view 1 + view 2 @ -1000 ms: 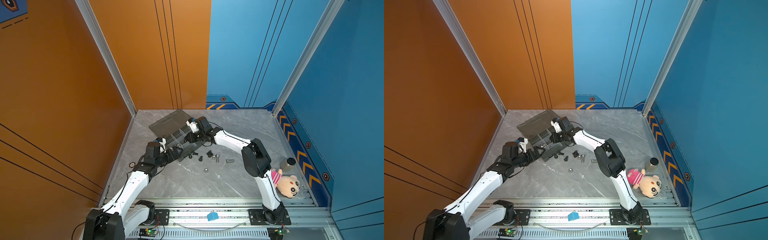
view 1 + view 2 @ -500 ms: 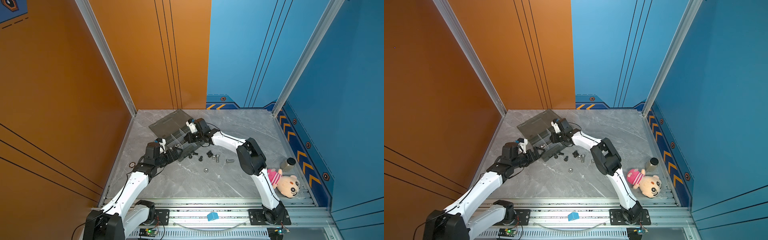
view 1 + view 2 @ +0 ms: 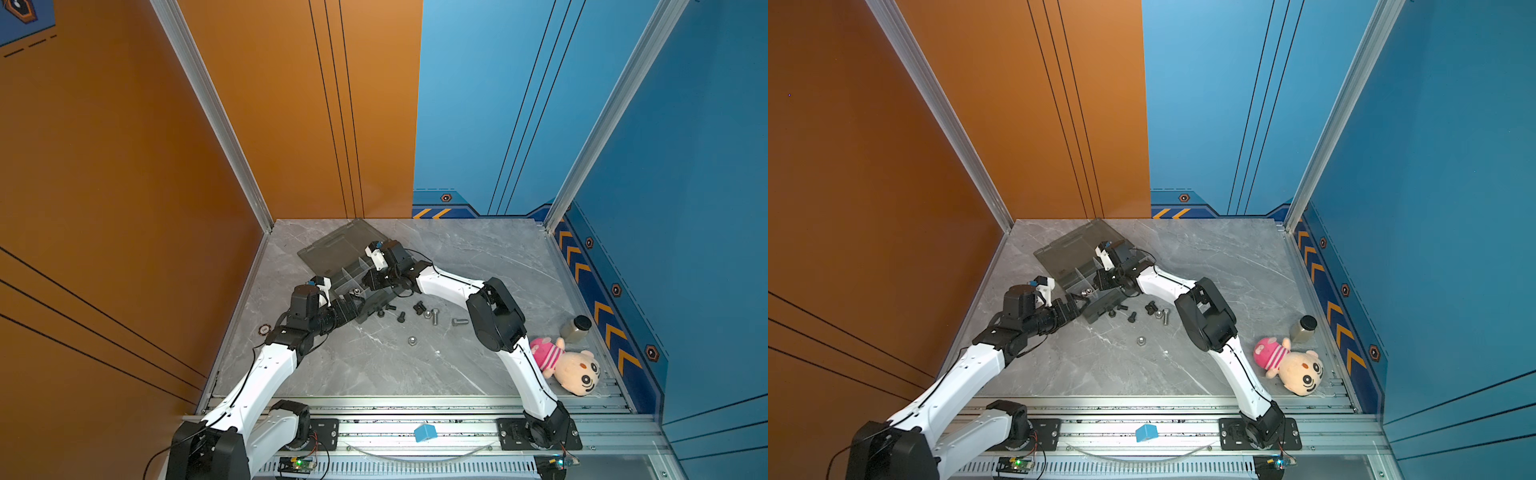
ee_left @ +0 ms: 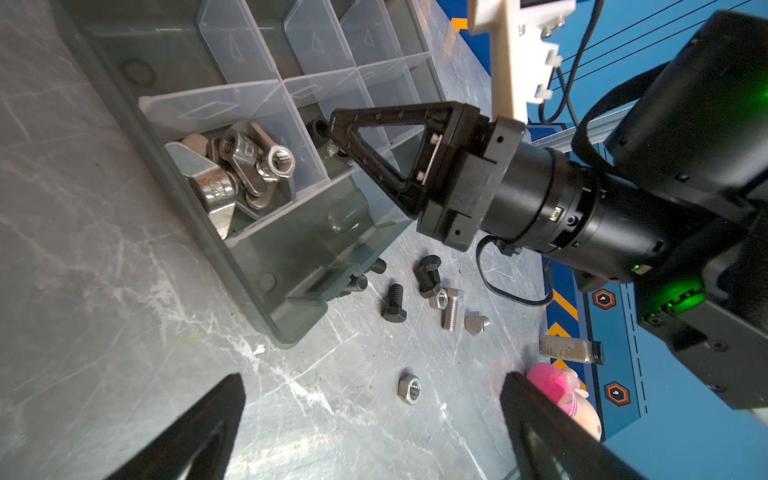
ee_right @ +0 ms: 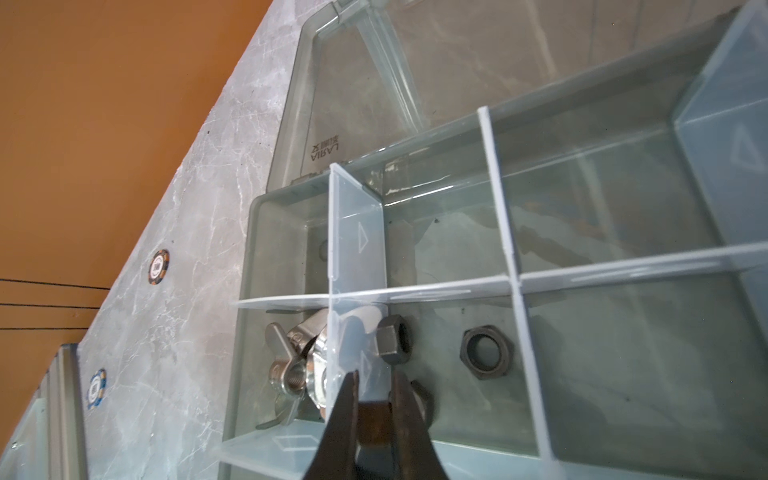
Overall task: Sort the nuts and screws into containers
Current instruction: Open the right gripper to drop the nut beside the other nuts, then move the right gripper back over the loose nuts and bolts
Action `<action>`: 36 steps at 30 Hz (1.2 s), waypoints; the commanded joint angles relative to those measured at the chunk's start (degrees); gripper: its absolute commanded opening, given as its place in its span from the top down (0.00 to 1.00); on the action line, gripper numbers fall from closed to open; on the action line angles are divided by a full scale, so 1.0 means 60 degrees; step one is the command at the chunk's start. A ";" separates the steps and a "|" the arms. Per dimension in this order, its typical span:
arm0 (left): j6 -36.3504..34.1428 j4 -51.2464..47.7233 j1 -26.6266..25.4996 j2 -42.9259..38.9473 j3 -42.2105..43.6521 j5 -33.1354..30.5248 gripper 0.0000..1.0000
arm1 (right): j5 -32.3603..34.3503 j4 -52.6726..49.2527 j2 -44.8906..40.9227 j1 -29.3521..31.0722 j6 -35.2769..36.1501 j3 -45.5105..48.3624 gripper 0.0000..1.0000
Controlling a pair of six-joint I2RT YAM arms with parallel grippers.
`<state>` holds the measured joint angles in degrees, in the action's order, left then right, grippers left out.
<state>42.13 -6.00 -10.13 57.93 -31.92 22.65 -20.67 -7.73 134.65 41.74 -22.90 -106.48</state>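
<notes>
Your right arm (image 3: 449, 282) has swung left; right jaws hang barely parted over nuts (image 5: 395, 338) in the box (image 5: 257, 208), and you cannot tell whether they grip anything. Left jaws gape empty. Nuts are hard and slick, so pinch across the flats.

The scene is lit brightly and evenly from above, and only soft, short shadows are cast on the tabletop (image 3: 374, 374). Glare is caught on the clear dividers (image 5: 357, 232). The right end effector (image 5: 376, 376) is blurred at close range, and straight lines are bent at the wrist views' edges.
</notes>
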 commanded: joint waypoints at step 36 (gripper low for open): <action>0.0053 -0.0319 0.0005 -0.0121 0.0075 -0.0055 0.02 | 0.1689 -0.2378 -0.5573 -0.0559 0.0692 0.5617 0.51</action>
<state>42.15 -7.09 -10.13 57.32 -31.88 22.61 -13.41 -18.44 104.03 37.82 -17.78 -77.14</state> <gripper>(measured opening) 0.979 0.480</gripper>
